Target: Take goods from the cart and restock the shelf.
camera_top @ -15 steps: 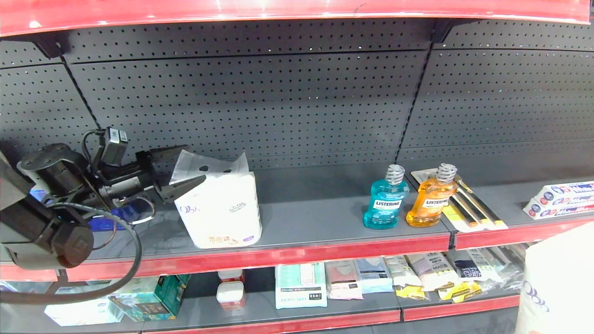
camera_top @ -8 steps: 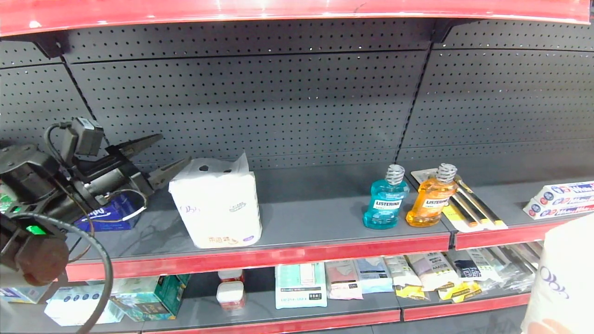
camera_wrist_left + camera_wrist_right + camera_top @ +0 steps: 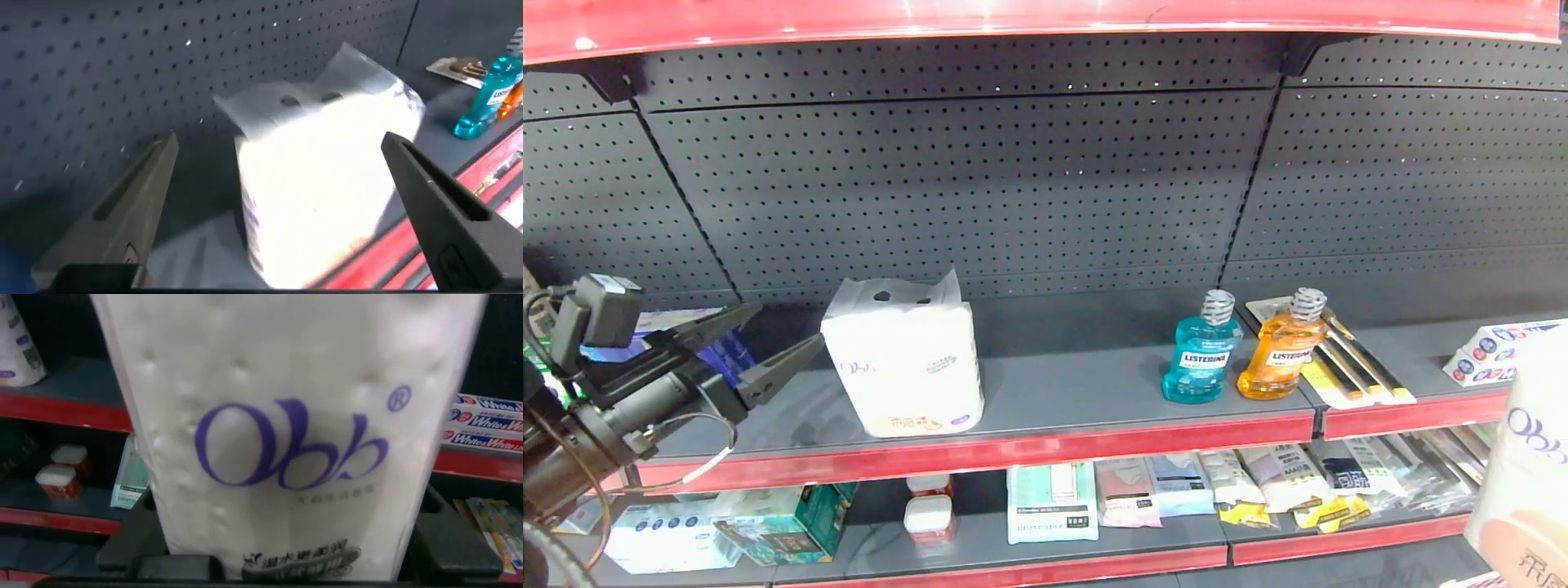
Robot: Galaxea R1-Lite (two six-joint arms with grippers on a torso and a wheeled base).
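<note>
A white tissue pack [image 3: 903, 367] with a plastic handle flap stands upright on the grey shelf [image 3: 1062, 384], left of centre. My left gripper [image 3: 788, 327] hangs just left of it, open, holding nothing and clear of the pack. From the left wrist, the same tissue pack [image 3: 327, 180] stands ahead of the left gripper [image 3: 278, 143], between its spread fingers [image 3: 131, 204]. A second tissue pack [image 3: 1523, 465] shows at the lower right edge, below shelf level. Up close, this second tissue pack [image 3: 286, 425] sits between the dark fingers [image 3: 131, 539] of my right gripper.
A blue mouthwash bottle [image 3: 1202, 351] and an orange one [image 3: 1281, 349] stand right of centre, with toothbrush packs [image 3: 1347, 359] and toothpaste boxes [image 3: 1490, 351] beyond. A blue box [image 3: 719, 351] lies behind the left gripper. The lower shelf [image 3: 1045, 547] holds several packets and boxes.
My left gripper stayed open and drew back leftward from the pack. The pack at the lower right edge has shifted further right.
</note>
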